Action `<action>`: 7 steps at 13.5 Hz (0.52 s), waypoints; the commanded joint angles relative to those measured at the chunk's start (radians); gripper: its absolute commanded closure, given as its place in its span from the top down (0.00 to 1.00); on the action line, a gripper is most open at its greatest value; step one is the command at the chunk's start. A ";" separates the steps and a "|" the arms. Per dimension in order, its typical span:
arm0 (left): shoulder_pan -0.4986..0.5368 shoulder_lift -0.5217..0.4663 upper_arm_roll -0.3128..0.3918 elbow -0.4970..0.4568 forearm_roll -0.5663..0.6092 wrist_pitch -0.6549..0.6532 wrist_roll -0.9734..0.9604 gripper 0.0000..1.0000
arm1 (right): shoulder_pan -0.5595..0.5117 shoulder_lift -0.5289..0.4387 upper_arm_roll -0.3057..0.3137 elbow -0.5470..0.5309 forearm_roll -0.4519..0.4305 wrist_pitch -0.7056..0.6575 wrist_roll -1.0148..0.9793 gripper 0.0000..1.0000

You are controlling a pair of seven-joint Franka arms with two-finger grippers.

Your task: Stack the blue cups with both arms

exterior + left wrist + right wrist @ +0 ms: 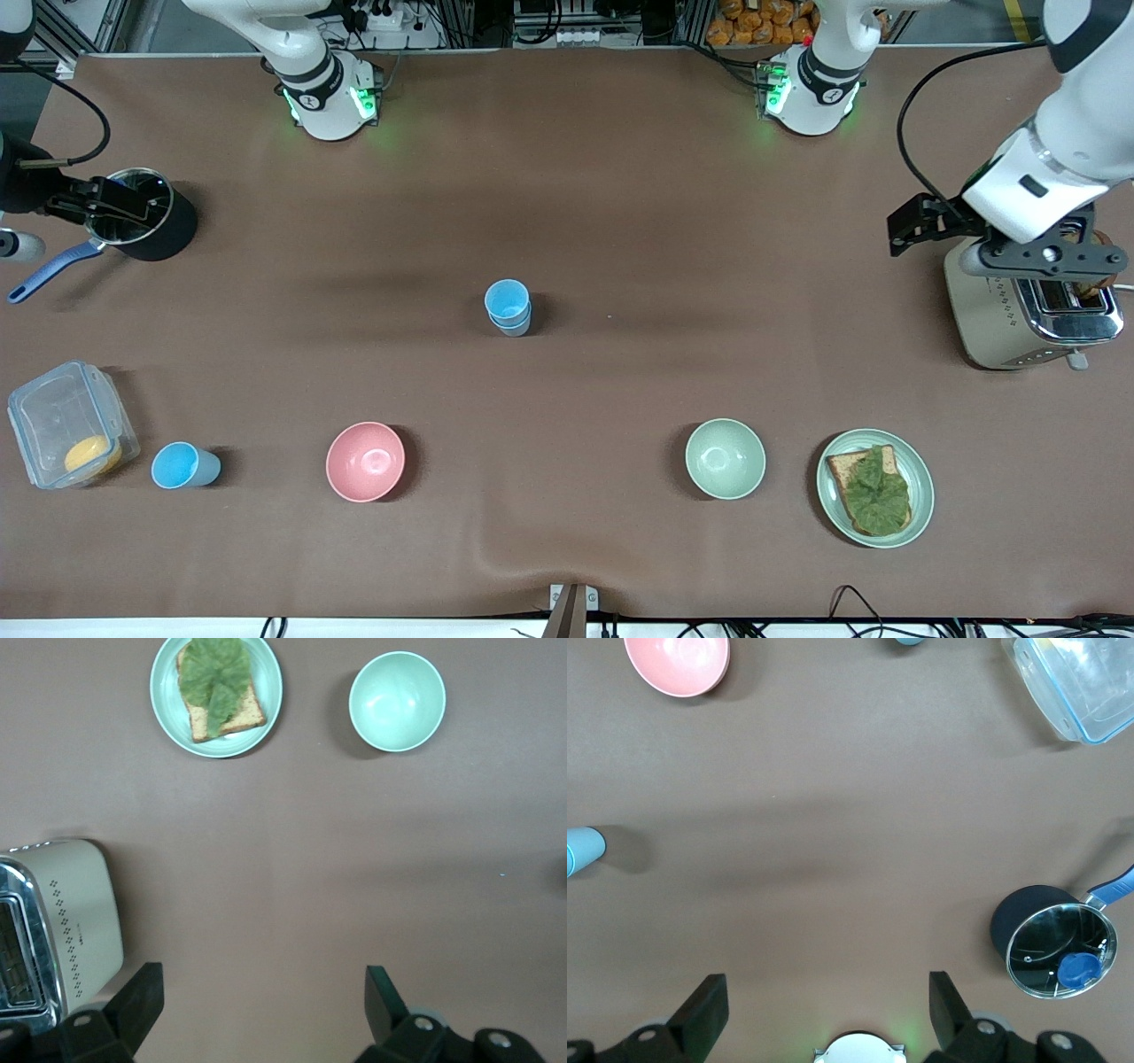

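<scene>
Front view: stacked blue cups [508,307] frame centre; single blue cup [183,465] lower left, beside lidded container [71,425]. Left gripper [257,1001] fingers apart over toaster [1028,310], right edge. Right gripper [824,1001] fingers apart over saucepan [146,215], left edge.

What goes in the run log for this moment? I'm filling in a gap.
stacked blue cups: mid-table | lone blue cup: beside pink bowl | left gripper: open, by toaster | right gripper: open, near pot
</scene>
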 commanded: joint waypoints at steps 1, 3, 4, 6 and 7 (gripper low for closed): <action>0.005 -0.044 0.016 -0.028 -0.023 -0.023 -0.001 1.00 | -0.017 -0.003 0.013 0.008 -0.006 -0.009 0.007 1.00; 0.005 -0.050 0.016 -0.023 -0.014 -0.024 0.002 1.00 | -0.017 -0.003 0.013 0.008 -0.006 -0.009 0.007 1.00; 0.007 -0.055 0.016 -0.022 -0.011 -0.046 0.002 1.00 | -0.017 -0.003 0.013 0.008 -0.006 -0.009 0.007 1.00; 0.005 -0.056 0.016 -0.016 -0.009 -0.052 0.001 1.00 | -0.017 -0.003 0.013 0.008 -0.006 -0.009 0.007 1.00; 0.005 -0.056 0.014 -0.010 -0.009 -0.057 0.001 1.00 | -0.017 -0.003 0.013 0.008 -0.006 -0.009 0.007 1.00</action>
